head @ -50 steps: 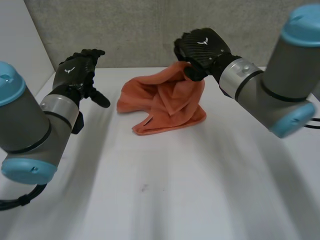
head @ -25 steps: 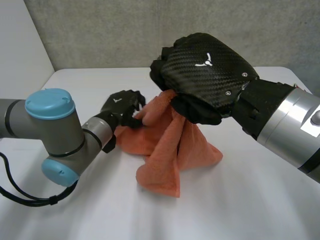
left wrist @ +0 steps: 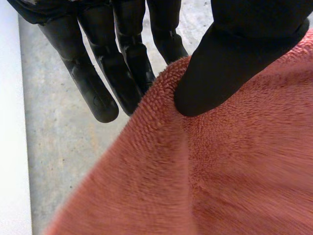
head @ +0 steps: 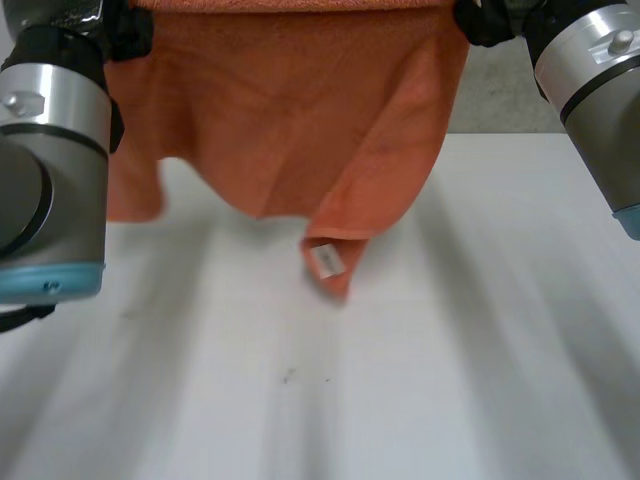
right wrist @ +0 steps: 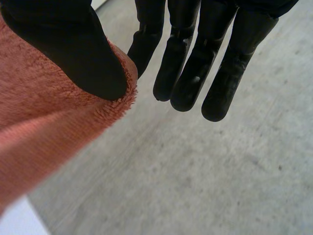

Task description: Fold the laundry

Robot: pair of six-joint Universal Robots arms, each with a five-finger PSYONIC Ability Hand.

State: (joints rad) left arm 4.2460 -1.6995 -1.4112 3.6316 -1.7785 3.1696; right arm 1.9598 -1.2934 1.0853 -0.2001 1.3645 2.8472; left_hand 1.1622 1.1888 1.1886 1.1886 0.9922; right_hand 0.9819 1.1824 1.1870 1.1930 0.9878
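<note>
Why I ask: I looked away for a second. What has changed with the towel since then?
The towel went from a heap on the table up into the air, spread between both hands. The left hand, open and apart a second ago, reached in and pinched the upper edge. The right hand rose with its corner. Unchanged: the right hand's hold on the towel.

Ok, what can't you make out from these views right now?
Head view: the towel's top edge runs past the picture's edge, so its held corners are cut off.
Head view: the left arm covers the towel's left edge; the label's print is too small to read.
Wrist views: the thumbs of the left hand and right hand cover the pinched cloth, hiding how much is held.
</note>
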